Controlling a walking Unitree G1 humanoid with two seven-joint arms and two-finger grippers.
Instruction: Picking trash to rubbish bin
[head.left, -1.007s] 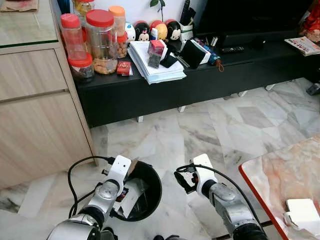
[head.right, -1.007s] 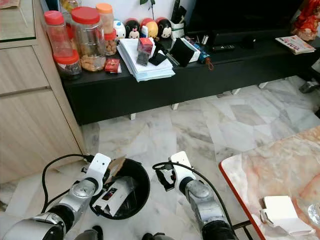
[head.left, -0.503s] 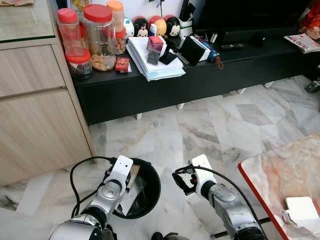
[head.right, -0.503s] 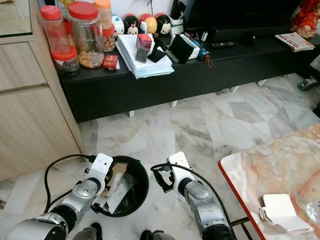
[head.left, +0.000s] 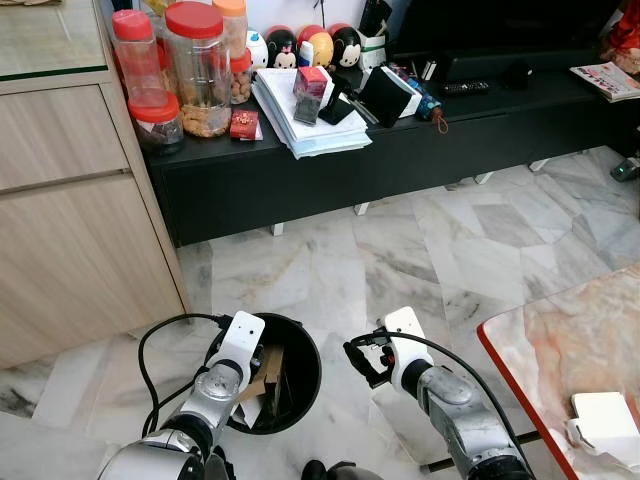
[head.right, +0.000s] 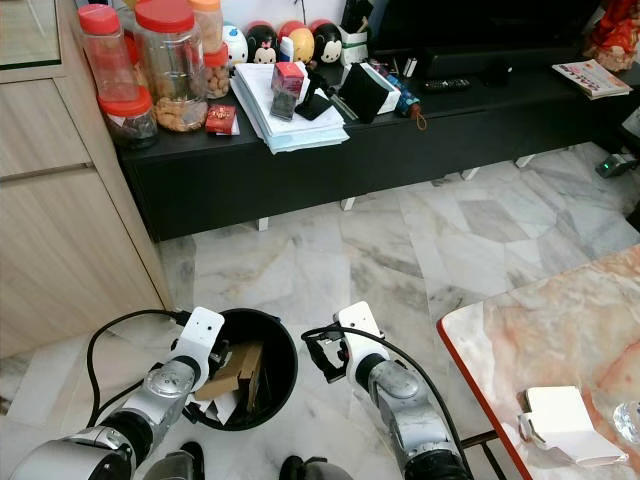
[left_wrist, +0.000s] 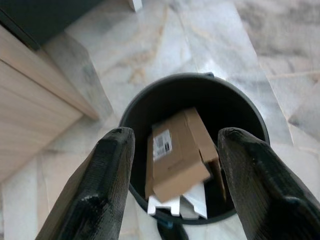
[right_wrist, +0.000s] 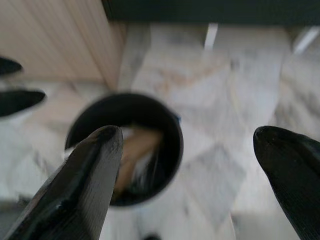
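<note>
Cardboard trash (left_wrist: 177, 152) lies inside black rubbish bin (left_wrist: 240, 117) on marble floor (head.left: 400, 250). Left gripper (left_wrist: 172, 195) poised over bin rim, fingers spread, released. Right gripper (right_wrist: 192, 165) beside bin, fingers wide apart, forearm angled inward.

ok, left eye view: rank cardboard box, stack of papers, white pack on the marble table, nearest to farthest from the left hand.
1. Cardboard box: inside the black bin, right under the open left hand.
2. White pack: on the marble table, far to the robot's right.
3. Stack of papers: up on the black TV bench, across the floor.
</note>
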